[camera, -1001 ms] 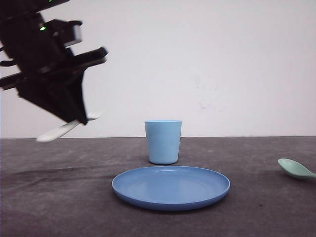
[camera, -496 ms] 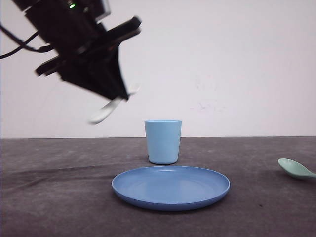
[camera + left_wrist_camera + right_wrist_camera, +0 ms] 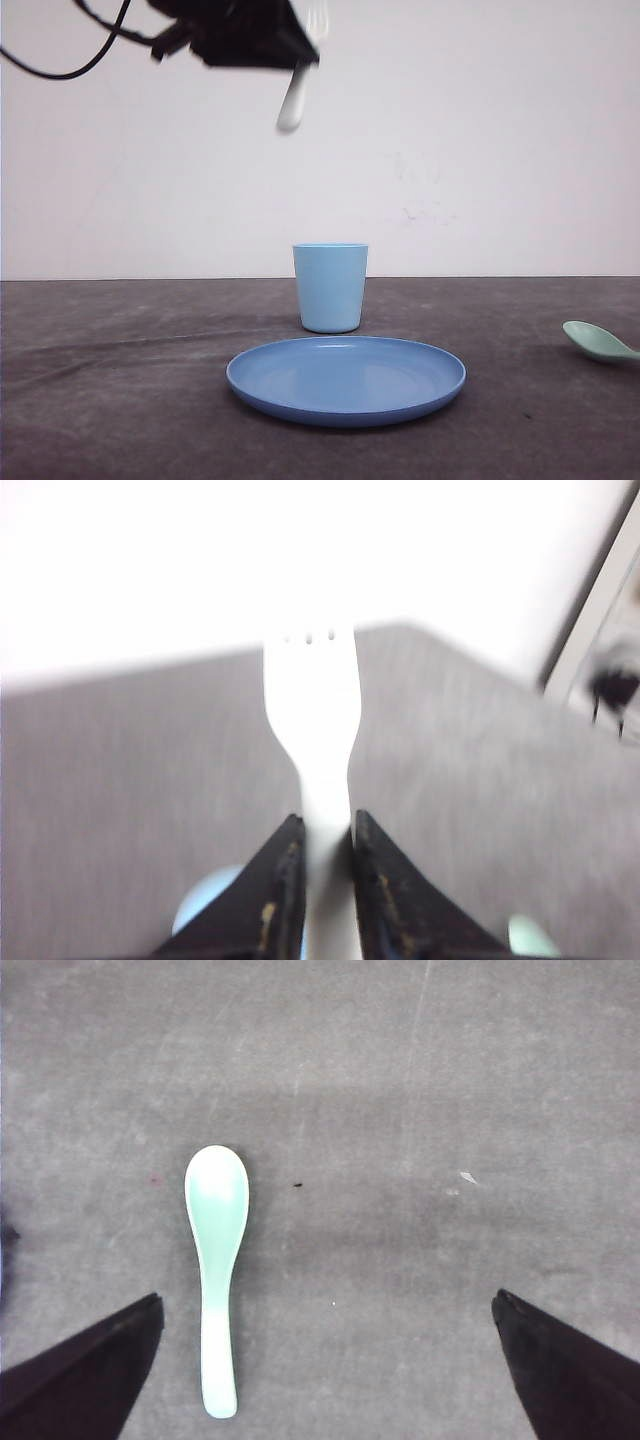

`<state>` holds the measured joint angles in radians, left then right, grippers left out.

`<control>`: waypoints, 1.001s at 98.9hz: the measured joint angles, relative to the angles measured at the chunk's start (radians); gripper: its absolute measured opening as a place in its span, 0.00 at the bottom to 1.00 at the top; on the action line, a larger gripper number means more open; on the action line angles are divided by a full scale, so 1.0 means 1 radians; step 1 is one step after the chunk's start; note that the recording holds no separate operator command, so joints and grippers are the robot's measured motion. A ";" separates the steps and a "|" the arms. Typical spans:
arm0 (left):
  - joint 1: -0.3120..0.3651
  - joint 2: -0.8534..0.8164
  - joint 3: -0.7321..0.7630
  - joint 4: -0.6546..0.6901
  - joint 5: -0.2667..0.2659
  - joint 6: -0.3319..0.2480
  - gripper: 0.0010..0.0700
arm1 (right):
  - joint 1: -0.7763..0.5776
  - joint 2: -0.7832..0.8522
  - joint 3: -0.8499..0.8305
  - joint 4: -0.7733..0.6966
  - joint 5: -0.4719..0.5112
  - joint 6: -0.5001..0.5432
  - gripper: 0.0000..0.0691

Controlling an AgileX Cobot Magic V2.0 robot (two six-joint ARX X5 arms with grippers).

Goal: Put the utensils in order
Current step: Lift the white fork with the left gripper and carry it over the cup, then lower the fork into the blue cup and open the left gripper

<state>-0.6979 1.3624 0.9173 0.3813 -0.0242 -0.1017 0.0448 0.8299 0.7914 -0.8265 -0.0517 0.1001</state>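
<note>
I read the left gripper (image 3: 320,825) high above the table (image 3: 120,400), jaws pinching the handle of the white fork (image 3: 312,720); in the front view the fork (image 3: 295,95) hangs up and left of the light blue cup (image 3: 331,287), which stands just behind the blue plate (image 3: 346,379). I see the right gripper (image 3: 330,1360) spread wide over the bare table, holding nothing, with the mint-green spoon (image 3: 216,1260) lying flat between its fingers, nearer one of them; front view puts the spoon (image 3: 598,343) at the table's right edge, well apart from the plate
</note>
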 joint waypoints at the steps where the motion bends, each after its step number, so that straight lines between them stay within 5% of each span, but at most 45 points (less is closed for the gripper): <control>1: 0.000 0.002 0.000 0.013 0.000 0.005 0.05 | 0.000 0.000 0.000 0.000 0.000 0.000 0.96; 41: 0.033 0.251 0.001 0.360 0.000 0.135 0.05 | 0.000 0.000 0.000 0.000 0.000 0.000 0.96; 74: 0.081 0.516 0.001 0.649 0.000 0.144 0.05 | 0.000 0.000 0.000 -0.011 0.001 0.001 0.96; 99: 0.082 0.559 0.004 0.647 0.000 0.144 0.05 | 0.000 0.000 0.000 -0.011 0.003 0.001 0.96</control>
<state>-0.6163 1.9213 0.9211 1.0286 -0.0238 0.0425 0.0448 0.8299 0.7910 -0.8379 -0.0486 0.1009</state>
